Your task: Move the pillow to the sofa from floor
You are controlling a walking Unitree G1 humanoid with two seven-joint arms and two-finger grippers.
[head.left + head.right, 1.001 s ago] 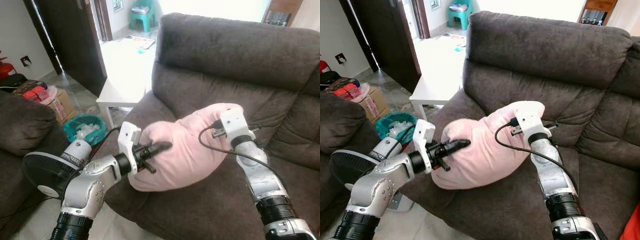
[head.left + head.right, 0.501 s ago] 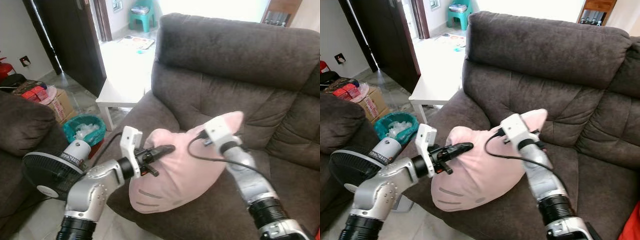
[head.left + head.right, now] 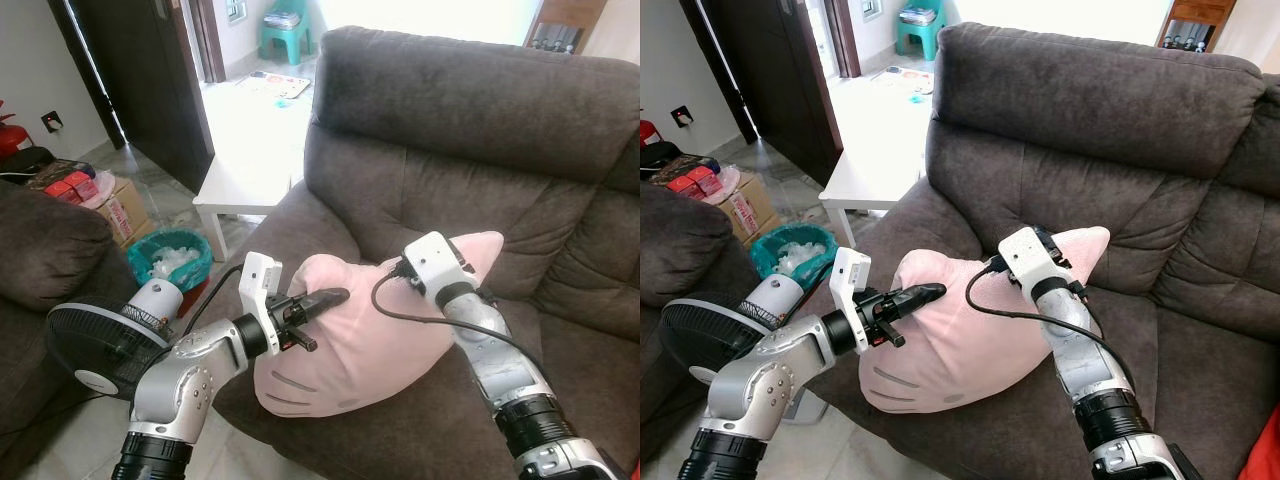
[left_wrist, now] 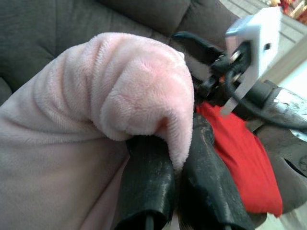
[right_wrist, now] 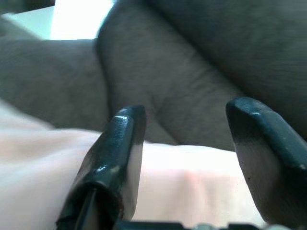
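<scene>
My left hand (image 3: 325, 298) pinches a fold of the pink pillow (image 3: 370, 330), which rests on the sofa (image 3: 1120, 130) seat between my hands. My right hand (image 5: 184, 143) sits spread open over its far corner. Release only once it's fully on the cushion, away from the front edge.

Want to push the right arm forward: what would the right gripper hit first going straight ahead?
Probably the sofa backrest. The right gripper, fingers open, hovers just above the pink pillow, pointing at the brown cushion beyond; depth unclear.

The right end effector (image 5: 184, 158) finger bases run off the picture's edge, and the pillow (image 5: 43, 167) beneath is blurred.
</scene>
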